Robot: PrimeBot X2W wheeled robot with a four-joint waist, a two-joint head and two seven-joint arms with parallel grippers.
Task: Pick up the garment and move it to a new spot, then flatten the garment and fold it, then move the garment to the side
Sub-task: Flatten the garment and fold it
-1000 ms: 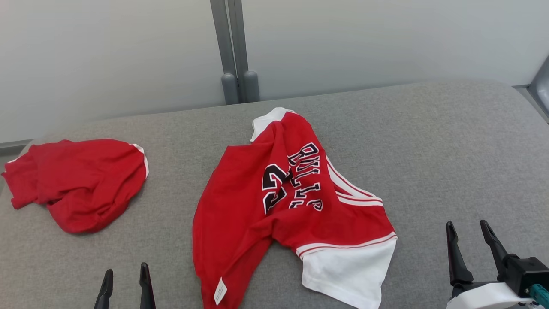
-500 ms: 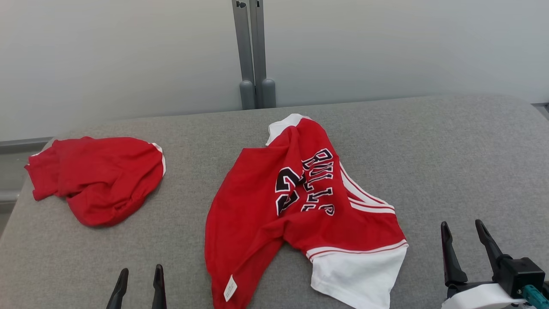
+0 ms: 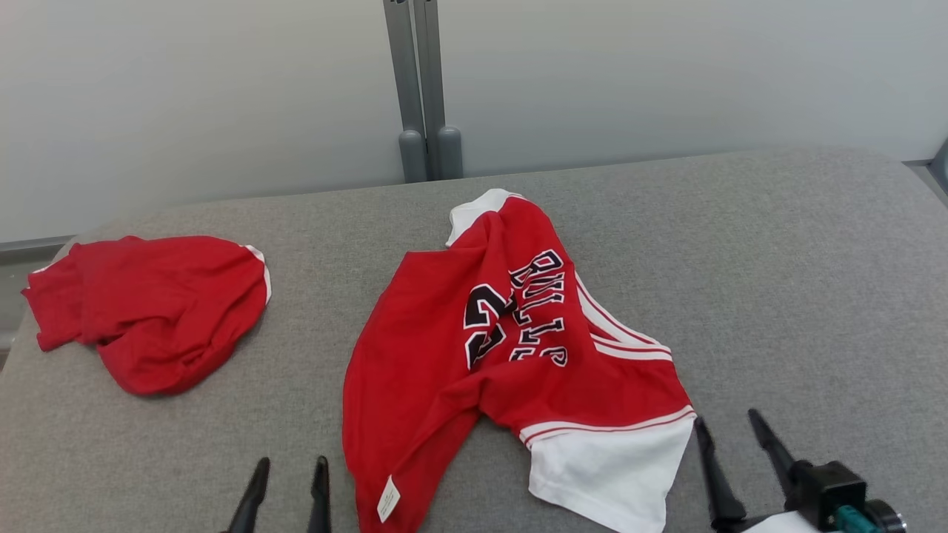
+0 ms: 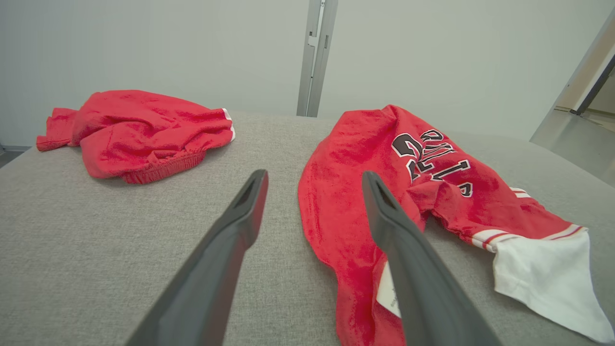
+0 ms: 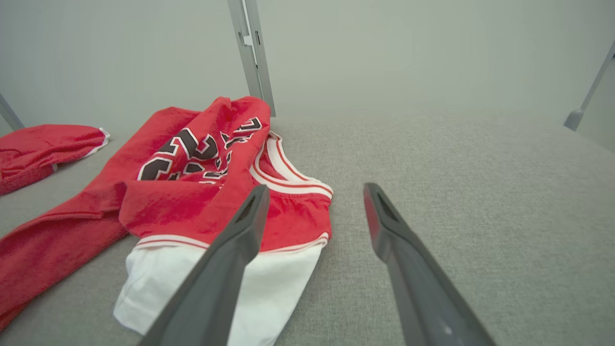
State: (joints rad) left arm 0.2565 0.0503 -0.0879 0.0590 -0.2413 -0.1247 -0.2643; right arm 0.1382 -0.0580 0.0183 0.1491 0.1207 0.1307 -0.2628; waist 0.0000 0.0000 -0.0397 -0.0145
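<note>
A crumpled red jersey (image 3: pixel 474 363) with black lettering and white sleeves lies in the middle of the grey padded table (image 3: pixel 778 281); it also shows in the left wrist view (image 4: pixel 375 192) and the right wrist view (image 5: pixel 192 192). My left gripper (image 3: pixel 289 468) stands open just left of the jersey's near hem, holding nothing. My right gripper (image 3: pixel 727 426) is open too, just right of the white sleeve (image 3: pixel 607 474). In the right wrist view my left finger overlaps that sleeve (image 5: pixel 158 283).
A second red garment (image 3: pixel 148 311) lies bunched at the table's far left, near the left edge. A grey post (image 3: pixel 418 81) rises behind the table against a pale wall. Bare table surface stretches to the right of the jersey.
Both grippers have come inward toward the jersey: the left to the right, the right to the left. The head camera has shifted slightly, so the whole scene moved in view.
</note>
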